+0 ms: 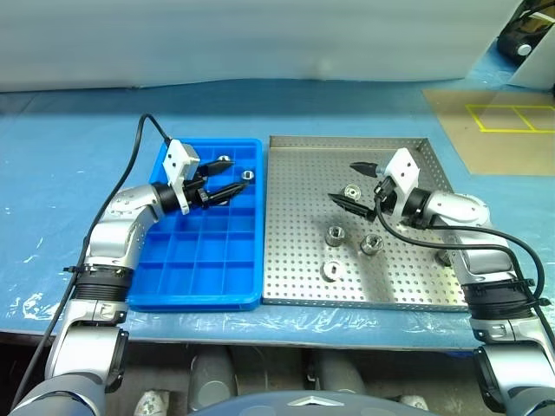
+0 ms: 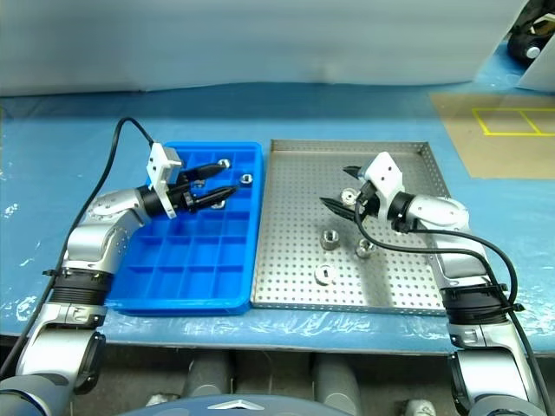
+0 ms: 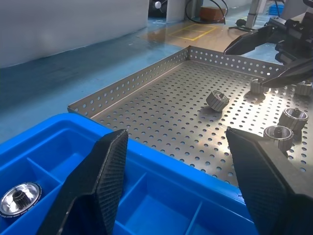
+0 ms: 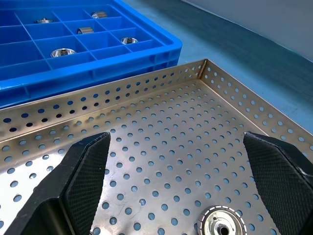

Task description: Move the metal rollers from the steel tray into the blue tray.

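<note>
Our left tool (image 1: 227,176) spread, empty, over bright blue gridded plastic tray (image 1: 186,282), right tool (image 1: 349,185) spread wide above shiny silver metal rollers (image 1: 335,235) on perforated steel tray (image 1: 295,269).

No legible text — none anywhere

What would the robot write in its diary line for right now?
left gripper: open over blue tray | right gripper: open above a roller in steel tray | nothing held
</note>
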Motion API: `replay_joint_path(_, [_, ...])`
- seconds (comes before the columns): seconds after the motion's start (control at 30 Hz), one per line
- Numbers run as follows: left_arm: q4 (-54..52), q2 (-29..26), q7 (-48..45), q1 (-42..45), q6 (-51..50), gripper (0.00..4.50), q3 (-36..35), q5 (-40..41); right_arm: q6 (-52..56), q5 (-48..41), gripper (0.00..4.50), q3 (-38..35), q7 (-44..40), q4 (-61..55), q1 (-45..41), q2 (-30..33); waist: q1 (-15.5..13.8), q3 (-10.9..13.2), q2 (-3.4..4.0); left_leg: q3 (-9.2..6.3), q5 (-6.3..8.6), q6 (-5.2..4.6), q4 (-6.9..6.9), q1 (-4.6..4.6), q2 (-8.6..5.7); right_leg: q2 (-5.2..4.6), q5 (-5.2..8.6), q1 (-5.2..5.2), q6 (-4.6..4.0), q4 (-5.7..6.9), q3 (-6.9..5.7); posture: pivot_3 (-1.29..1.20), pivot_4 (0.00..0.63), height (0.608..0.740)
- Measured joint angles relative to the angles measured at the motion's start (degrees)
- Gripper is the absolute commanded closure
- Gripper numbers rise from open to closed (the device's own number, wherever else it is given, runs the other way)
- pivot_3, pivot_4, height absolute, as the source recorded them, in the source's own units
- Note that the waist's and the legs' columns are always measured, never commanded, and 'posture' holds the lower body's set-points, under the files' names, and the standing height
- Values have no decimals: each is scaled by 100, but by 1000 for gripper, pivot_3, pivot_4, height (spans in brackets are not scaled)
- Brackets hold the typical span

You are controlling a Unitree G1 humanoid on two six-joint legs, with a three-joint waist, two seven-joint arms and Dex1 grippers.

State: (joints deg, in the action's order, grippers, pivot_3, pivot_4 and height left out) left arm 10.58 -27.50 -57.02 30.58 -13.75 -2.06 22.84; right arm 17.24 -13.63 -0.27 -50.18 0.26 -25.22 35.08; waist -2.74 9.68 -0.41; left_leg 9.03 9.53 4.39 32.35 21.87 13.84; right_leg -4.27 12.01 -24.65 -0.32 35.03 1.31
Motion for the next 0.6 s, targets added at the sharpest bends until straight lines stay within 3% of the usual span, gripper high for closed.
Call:
replay_joint_path(0.23, [73, -2, -56, 99, 6, 1105, 12, -16, -4, 15, 36, 0, -28, 14, -16, 19, -3, 0, 0, 0, 0, 0, 0, 0, 0, 0, 0, 0, 0, 0, -1, -79, 150, 740])
replay_joint_path(0.6, [1379, 214, -953, 1282, 604, 1105, 418, -309, -45, 6, 36, -134, -70, 16, 130, 240, -6, 0, 0, 0, 0, -1, 6, 1, -3, 1, 0, 0, 1, 6, 7, -180, 150, 740])
